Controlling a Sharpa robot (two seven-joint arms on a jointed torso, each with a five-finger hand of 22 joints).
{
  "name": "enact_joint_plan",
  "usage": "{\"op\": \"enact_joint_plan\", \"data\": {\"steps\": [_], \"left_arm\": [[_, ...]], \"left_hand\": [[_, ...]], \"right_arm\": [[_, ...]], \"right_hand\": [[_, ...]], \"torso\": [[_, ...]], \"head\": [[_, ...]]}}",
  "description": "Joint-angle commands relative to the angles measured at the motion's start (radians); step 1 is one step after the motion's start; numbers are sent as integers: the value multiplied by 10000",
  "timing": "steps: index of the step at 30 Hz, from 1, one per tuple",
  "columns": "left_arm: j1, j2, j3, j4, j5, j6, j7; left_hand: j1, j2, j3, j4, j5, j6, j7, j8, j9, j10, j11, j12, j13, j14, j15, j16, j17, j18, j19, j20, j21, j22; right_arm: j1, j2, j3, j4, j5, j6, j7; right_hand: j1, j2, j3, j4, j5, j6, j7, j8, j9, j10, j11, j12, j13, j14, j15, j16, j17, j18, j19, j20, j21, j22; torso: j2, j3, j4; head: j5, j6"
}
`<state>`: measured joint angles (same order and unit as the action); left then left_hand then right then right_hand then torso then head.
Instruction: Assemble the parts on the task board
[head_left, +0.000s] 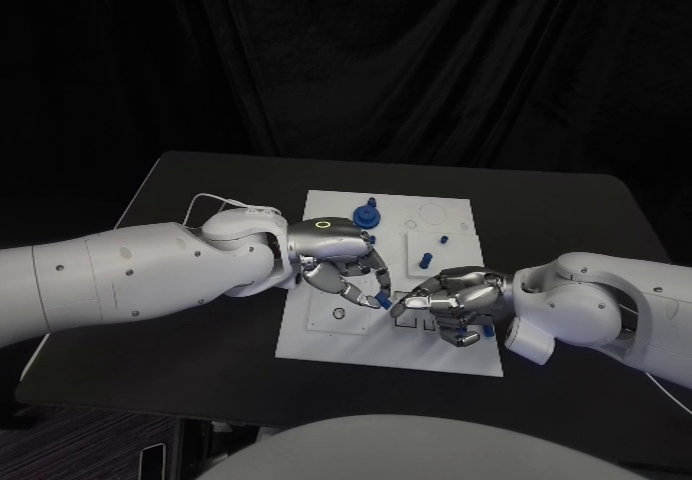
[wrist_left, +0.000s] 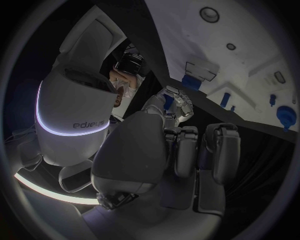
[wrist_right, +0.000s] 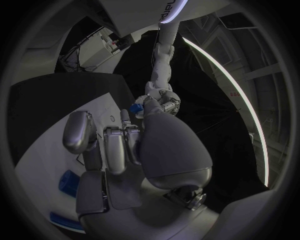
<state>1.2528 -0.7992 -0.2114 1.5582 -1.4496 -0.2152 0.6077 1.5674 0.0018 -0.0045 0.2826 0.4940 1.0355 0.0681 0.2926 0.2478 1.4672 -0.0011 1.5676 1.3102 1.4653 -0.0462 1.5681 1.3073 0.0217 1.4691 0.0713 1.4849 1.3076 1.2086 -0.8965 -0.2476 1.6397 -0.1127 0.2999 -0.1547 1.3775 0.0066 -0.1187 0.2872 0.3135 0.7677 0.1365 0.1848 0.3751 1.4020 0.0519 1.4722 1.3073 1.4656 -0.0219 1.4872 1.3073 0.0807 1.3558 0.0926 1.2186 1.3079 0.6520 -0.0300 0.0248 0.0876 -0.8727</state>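
Both robot hands meet well above the near half of the task board (head_left: 325, 340), fingertips almost touching. Left robot hand (head_left: 340, 268) comes in from the board's left edge, fingers curled down and inward; a small blue part (head_left: 384, 300) sits right at its fingertips, looks pinched, though the grip itself is partly hidden. Left wrist view shows the same: blue part (wrist_left: 167, 101) at the tip of the curled fingers (wrist_left: 177, 105). Right robot hand (head_left: 450, 300) comes in from the right, fingers curled narrow; cannot tell if it holds anything, another bit of blue (head_left: 489, 329) shows at its lower edge. Board lies flat in the middle of the black counter (head_left: 173, 360). Blue parts counted on the far half of the board: one large knob-like piece (head_left: 368, 215) near the top edge, three small pegs (head_left: 441, 241), one peg (head_left: 426, 262) just behind the right robot hand. Both robot hands cover most of the board's middle, so anything underneath is blocked.
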Motion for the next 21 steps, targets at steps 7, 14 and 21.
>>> {"op": "enact_joint_plan", "data": {"steps": [7, 14, 21], "left_arm": [[-26, -141, 7, -290, 49, -18, -752], [-41, -230, 7, -603, 49, -118, -1463], [-47, -390, 7, -901, 49, -217, -2805]], "left_hand": [[174, 247, 91, 40, -133, -150, 10, 211, 1377, 1036, 47, 32, 2606, 1055, 49, 27, 2635, 18, 321, -5, -60, 2321], [38, 273, 126, 69, -233, -170, 14, 231, 1438, 1036, 58, 32, 2606, 1055, 59, 27, 2635, 21, 312, 6, -73, 2317], [-232, 321, 266, 30, -529, -249, -8, 245, 1555, 1036, 14, 32, 2606, 1055, 13, 27, 2635, 36, 290, -8, -115, 2300]], "right_arm": [[-5, -223, 1, 50, -998, -1219, 414], [6, -407, 1, 119, -1260, -2069, 772], [49, -600, 1, 342, -2218, -3082, 1500]], "right_hand": [[-189, 75, -327, 5, -385, -240, 23, 333, -99, -99, 36, -46, 280, 484, 85, -58, 1128, 128, -78, 20, -89, 1087], [-197, 103, -419, -1, -481, -281, 33, 459, -128, -79, 60, -21, 295, 488, 101, -50, 1133, 124, -66, 33, -75, 1083], [-57, 219, -513, -28, -321, -233, 16, 769, -173, 24, 48, 60, 379, 535, 95, 8, 1202, 90, 57, 39, 92, 1133]], "torso": [[-18, -3, -8], [-11, 10, 7], [-1, -3, -6]], "head": [[23, 1], [13, 1], [106, 1]]}}
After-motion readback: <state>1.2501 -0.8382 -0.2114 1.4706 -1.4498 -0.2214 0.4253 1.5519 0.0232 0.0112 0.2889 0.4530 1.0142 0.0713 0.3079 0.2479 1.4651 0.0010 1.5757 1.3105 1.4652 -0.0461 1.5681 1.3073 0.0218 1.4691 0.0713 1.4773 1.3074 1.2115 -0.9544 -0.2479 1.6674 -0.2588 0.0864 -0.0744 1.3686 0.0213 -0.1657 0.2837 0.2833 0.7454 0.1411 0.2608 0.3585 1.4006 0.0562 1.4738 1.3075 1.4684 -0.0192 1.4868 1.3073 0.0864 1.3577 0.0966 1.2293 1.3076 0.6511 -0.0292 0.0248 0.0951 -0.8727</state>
